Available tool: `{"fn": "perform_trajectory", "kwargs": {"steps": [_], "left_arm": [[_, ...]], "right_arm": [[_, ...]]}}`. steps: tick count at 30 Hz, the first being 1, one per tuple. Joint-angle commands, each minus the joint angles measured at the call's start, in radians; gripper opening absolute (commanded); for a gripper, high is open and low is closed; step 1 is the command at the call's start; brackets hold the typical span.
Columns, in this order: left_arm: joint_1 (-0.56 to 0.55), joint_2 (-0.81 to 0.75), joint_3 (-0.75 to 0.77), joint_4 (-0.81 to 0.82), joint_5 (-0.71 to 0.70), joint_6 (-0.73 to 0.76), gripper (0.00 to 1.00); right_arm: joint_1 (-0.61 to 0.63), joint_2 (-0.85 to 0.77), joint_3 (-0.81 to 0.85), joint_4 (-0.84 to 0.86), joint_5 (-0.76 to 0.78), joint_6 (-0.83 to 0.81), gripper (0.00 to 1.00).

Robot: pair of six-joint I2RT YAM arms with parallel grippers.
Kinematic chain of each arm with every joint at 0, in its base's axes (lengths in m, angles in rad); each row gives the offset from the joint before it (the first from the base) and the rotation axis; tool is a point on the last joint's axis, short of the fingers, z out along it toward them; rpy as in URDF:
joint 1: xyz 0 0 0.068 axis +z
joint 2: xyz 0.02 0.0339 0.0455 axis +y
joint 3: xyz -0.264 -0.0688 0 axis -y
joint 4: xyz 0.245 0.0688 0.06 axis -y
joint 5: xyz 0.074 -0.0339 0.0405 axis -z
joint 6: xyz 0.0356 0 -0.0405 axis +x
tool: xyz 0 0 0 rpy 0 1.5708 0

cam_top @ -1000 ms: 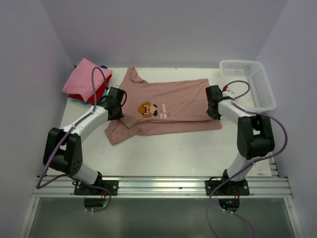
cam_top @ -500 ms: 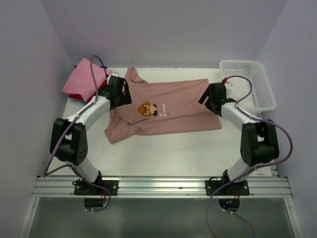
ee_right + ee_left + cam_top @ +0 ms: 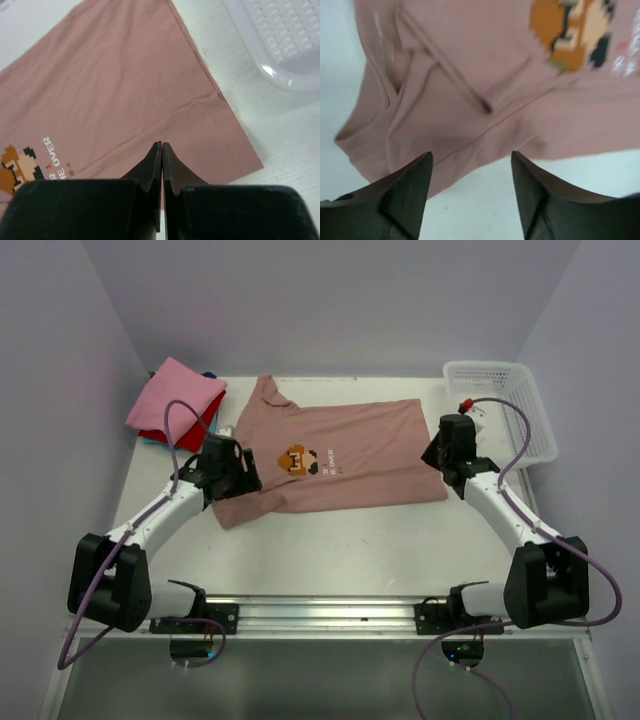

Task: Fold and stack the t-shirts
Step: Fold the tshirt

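The dusty-pink t-shirt (image 3: 340,455) lies spread across the table, its pixel figure and white text facing up and its near long edge folded over. My left gripper (image 3: 248,476) hovers open over the crumpled near-left sleeve. In the left wrist view its fingers (image 3: 415,175) straddle the shirt's (image 3: 470,75) edge and bare table, holding nothing. My right gripper (image 3: 433,454) is at the hem end. In the right wrist view the right gripper (image 3: 162,145) is shut above the cloth (image 3: 115,90), with nothing between its jaws. A folded stack with a bright pink shirt (image 3: 175,400) on red (image 3: 165,432) sits at the far left.
A white lattice basket (image 3: 510,420) stands at the far right, close to my right wrist, and shows in the right wrist view as a basket corner (image 3: 280,45). Bare white table (image 3: 340,540) lies between the shirt and the arm bases. Purple walls enclose the sides and back.
Both grippers left the shirt. My left gripper opened and came back from the collar side to the near-left sleeve. My right gripper opened, drew off toward the hem and shut again.
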State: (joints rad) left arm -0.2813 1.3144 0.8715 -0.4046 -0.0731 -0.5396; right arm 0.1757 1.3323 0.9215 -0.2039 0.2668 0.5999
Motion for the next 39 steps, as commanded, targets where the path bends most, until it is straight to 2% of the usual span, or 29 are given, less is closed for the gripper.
{"fn": "perform_trajectory", "kwargs": {"steps": [1, 3, 4, 6, 12, 16, 23, 28, 35, 39], "left_arm": [[0.007, -0.011, -0.144, 0.071, 0.156, -0.069, 0.62], [0.007, 0.026, -0.167, 0.119, 0.153, -0.074, 0.34], [0.007, 0.04, -0.176, 0.15, 0.147, -0.072, 0.14], [0.007, 0.065, -0.186, 0.194, 0.128, -0.075, 0.0], [0.007, -0.029, -0.256, 0.38, 0.205, -0.097, 0.0], [0.007, -0.043, -0.272, 0.386, 0.19, -0.086, 0.0], [0.007, 0.032, -0.266, 0.277, 0.136, -0.089, 0.0], [0.008, 0.078, -0.266, 0.202, 0.078, -0.071, 0.0], [0.014, 0.213, -0.273, 0.152, -0.031, -0.074, 0.0], [0.037, 0.23, -0.266, 0.087, -0.066, -0.069, 0.0]], "right_arm": [[-0.001, -0.039, -0.036, -0.097, 0.003, 0.012, 0.0], [-0.001, -0.039, -0.056, -0.11, 0.012, 0.012, 0.0], [-0.001, -0.038, -0.061, -0.114, 0.014, 0.008, 0.0], [0.001, -0.028, -0.07, -0.118, 0.011, 0.001, 0.0], [0.001, 0.016, -0.084, -0.106, 0.046, -0.023, 0.0], [-0.001, 0.108, -0.055, -0.114, 0.026, -0.02, 0.0], [-0.001, 0.241, -0.015, -0.117, -0.026, -0.008, 0.0], [-0.001, 0.235, -0.019, -0.134, -0.014, -0.012, 0.0], [-0.001, 0.28, 0.002, -0.216, 0.035, -0.018, 0.0], [-0.001, 0.347, 0.039, -0.281, 0.055, -0.025, 0.0]]}}
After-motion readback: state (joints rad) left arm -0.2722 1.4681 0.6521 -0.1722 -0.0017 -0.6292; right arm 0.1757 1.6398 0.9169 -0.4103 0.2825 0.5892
